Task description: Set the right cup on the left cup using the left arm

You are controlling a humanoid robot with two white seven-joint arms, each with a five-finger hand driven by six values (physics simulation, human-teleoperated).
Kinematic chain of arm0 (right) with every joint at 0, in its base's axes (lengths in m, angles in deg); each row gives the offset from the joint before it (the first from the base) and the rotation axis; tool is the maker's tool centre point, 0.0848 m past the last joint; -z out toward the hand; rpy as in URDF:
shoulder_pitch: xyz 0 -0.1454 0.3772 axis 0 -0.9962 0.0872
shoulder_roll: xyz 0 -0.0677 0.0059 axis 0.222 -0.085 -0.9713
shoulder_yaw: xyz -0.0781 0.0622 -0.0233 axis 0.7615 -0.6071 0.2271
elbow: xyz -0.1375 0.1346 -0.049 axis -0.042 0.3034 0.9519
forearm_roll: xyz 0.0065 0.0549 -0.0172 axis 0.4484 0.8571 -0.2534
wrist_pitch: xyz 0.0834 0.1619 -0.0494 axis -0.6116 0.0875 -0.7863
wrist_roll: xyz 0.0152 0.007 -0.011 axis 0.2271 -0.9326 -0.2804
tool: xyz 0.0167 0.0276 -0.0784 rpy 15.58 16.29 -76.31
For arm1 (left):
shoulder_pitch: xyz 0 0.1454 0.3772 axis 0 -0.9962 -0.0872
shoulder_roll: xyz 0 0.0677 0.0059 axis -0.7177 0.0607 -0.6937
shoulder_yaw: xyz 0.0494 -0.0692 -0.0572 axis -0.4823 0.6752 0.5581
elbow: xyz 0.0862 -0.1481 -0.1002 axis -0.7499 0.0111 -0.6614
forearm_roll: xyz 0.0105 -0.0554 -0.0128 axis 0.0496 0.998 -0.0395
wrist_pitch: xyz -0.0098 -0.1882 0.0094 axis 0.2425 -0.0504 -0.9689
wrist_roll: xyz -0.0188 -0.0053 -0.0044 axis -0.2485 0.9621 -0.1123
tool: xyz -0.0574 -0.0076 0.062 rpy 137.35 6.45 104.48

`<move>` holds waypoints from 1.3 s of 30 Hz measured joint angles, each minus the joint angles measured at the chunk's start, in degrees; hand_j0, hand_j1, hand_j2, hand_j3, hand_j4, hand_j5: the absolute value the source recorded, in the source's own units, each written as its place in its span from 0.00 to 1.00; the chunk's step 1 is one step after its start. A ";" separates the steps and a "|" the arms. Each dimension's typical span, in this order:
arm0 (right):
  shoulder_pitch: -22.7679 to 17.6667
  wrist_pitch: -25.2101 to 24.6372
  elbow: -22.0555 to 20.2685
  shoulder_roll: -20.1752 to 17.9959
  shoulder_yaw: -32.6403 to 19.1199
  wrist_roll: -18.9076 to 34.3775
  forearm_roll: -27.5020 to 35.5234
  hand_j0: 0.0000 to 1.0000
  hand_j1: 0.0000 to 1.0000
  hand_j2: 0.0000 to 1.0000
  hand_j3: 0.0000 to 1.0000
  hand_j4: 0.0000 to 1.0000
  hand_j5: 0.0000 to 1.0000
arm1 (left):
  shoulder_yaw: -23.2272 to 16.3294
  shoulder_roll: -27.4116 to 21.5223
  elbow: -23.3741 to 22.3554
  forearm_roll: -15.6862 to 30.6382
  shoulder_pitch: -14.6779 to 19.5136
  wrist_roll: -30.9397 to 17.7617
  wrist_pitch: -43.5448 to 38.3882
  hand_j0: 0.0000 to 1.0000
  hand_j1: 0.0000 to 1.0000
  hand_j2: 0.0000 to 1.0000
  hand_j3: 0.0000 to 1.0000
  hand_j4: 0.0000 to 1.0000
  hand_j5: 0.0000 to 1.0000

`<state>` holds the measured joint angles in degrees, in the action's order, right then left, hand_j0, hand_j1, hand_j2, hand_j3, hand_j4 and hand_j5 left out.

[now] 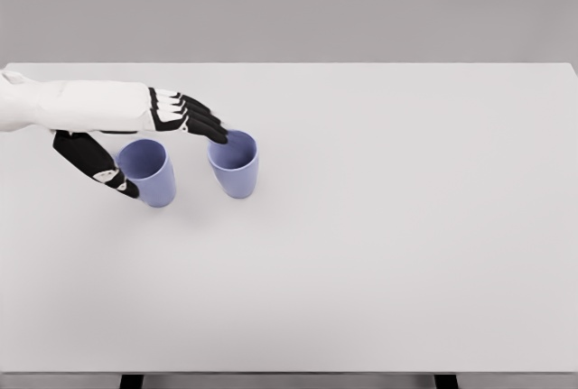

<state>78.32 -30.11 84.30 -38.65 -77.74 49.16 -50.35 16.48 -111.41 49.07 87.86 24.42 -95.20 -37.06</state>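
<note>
Two lavender-blue cups stand upright on the white table. The left cup sits between the thumb and fingers of my left hand, whose white arm comes in from the left edge. The right cup stands just beyond the black fingertips, which reach its near rim. The thumb hangs low on the left side of the left cup. The fingers are held together and curled down, gripping nothing. Whether they touch the right cup's rim I cannot tell.
The white table fills the view, its far edge near the top and its front edge at the bottom. Two dark table legs show under the front edge.
</note>
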 measured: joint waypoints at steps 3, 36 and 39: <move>-0.44 -0.10 0.28 0.00 -0.07 0.00 0.10 1.00 1.00 1.00 1.00 1.00 1.00 | 0.20 0.80 0.12 -0.10 0.53 0.00 0.00 1.00 1.00 1.00 1.00 1.00 1.00; -0.44 -0.16 0.37 0.00 -0.07 0.00 0.10 1.00 1.00 1.00 1.00 1.00 1.00 | -14.14 18.17 -16.44 -5.01 9.76 3.79 0.00 1.00 1.00 1.00 1.00 1.00 1.00; -0.44 -0.16 0.37 0.00 -0.07 0.00 0.10 1.00 1.00 1.00 1.00 1.00 1.00 | -14.10 19.38 -18.01 -7.58 9.40 5.91 -0.02 1.00 1.00 1.00 1.00 1.00 1.00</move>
<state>77.88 -30.27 84.67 -38.65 -77.82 49.16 -50.25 2.38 -92.03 31.06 80.28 33.83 -89.29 -37.09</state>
